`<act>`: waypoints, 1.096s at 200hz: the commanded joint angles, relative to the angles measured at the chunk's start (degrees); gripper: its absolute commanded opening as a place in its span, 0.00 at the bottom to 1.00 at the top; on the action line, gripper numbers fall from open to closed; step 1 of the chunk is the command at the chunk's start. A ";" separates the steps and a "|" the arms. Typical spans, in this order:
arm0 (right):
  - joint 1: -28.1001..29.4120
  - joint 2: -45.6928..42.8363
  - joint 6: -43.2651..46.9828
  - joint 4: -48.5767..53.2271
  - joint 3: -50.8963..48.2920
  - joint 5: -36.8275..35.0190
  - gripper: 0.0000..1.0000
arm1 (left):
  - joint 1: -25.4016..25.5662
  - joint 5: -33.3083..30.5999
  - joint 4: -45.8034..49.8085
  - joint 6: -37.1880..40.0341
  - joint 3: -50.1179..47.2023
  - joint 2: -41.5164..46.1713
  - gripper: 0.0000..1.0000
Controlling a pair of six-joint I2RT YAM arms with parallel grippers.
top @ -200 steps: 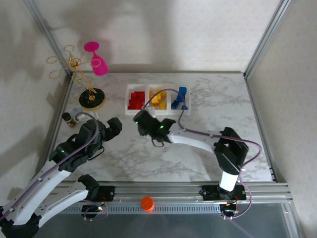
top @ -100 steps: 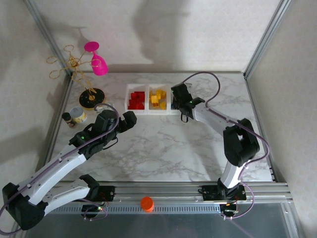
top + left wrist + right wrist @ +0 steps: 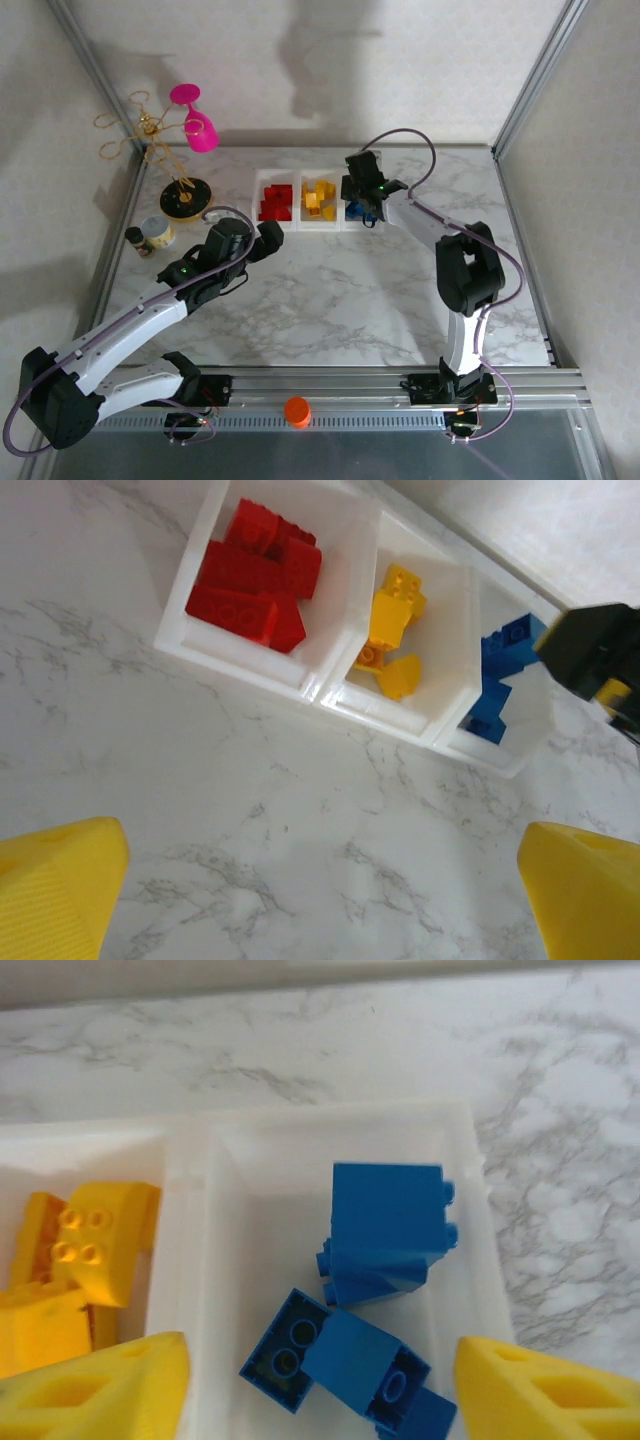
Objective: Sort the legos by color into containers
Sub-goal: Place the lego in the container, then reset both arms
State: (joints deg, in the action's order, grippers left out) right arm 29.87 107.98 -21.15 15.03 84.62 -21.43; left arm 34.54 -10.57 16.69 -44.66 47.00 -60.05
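Three containers (image 3: 298,222), joined in one row, sit near the far edge of the table (image 3: 400,300). The row's long axis runs parallel to that edge, and the open tops face up. Red legos (image 3: 255,575) lie in the left bin, yellow legos (image 3: 395,610) in the middle and blue legos (image 3: 385,1230) in the right. One blue brick lies on its side, studs toward the right edge. Your right gripper (image 3: 322,1350) hangs over the blue bin, jaws apart and empty. Your left gripper (image 3: 320,880) hovers over bare table on the bins' near side, jaws spread wide, holding nothing.
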 commanded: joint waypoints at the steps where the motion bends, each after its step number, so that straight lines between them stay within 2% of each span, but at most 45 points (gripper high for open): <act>1: -1.27 -11.37 0.16 -3.66 -5.70 -3.27 0.92 | -1.46 -8.35 -2.37 2.86 0.19 0.77 1.00; 7: -2.08 -14.06 -0.34 -5.04 -8.48 -4.58 0.98 | -1.89 -11.98 -2.44 3.37 0.15 0.71 1.00; 31: -6.05 -23.21 -1.32 -10.19 -21.13 -12.84 0.99 | -5.01 -24.83 -5.82 6.12 -2.15 0.81 1.00; 54: -10.45 -29.29 -1.11 -16.05 -35.08 -23.34 0.99 | -7.34 -35.38 -17.95 15.93 -9.72 1.68 1.00; 67: -13.44 -32.05 -0.43 -22.14 -42.87 -25.38 0.99 | -10.21 -37.69 -25.03 20.31 -14.16 1.84 1.00; 80: -16.46 -34.02 1.24 -31.69 -50.45 -23.93 0.99 | -14.11 -38.80 -32.05 23.42 -18.51 1.55 1.00; 100: -19.97 -34.04 4.11 -45.30 -59.60 -19.51 0.99 | -19.69 -36.17 -42.13 26.44 -24.21 0.71 1.00; 116: -20.81 -32.42 8.66 -58.39 -64.97 -12.27 0.99 | -23.30 -33.39 -53.09 31.48 -29.36 -0.35 1.00; 127: -20.92 -30.52 10.59 -64.48 -67.03 -9.15 0.99 | -26.91 -28.57 -56.87 31.60 -31.36 -0.95 1.00; 137: -21.15 -29.14 11.10 -65.50 -66.23 -7.63 0.99 | -29.89 -23.22 -60.73 30.93 -33.47 -1.88 1.00; 148: -21.74 -27.58 13.38 -69.84 -66.55 -5.03 0.98 | -31.59 -18.37 -68.03 31.28 -36.32 -3.74 1.00; 164: -22.57 -25.41 16.18 -70.56 -64.88 -4.64 0.99 | -32.25 -15.36 -76.61 32.60 -38.39 -8.14 1.00; 182: -24.40 -25.35 19.47 -79.52 -68.22 1.50 0.98 | -32.28 -10.70 -82.68 34.29 -38.48 -13.09 1.00; 199: -26.19 -24.55 19.01 -87.94 -73.74 6.18 0.99 | -32.08 -6.34 -85.79 34.82 -38.03 -15.77 1.00; 219: -26.24 -20.58 20.30 -96.33 -76.60 9.98 0.99 | -31.19 -6.79 -89.39 36.56 -38.10 -18.87 1.00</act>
State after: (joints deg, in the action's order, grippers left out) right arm 4.01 83.09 -4.03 -66.19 11.53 -18.55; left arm 2.70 -21.98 -61.47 -11.27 8.97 -76.03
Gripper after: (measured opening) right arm 0.986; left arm 0.996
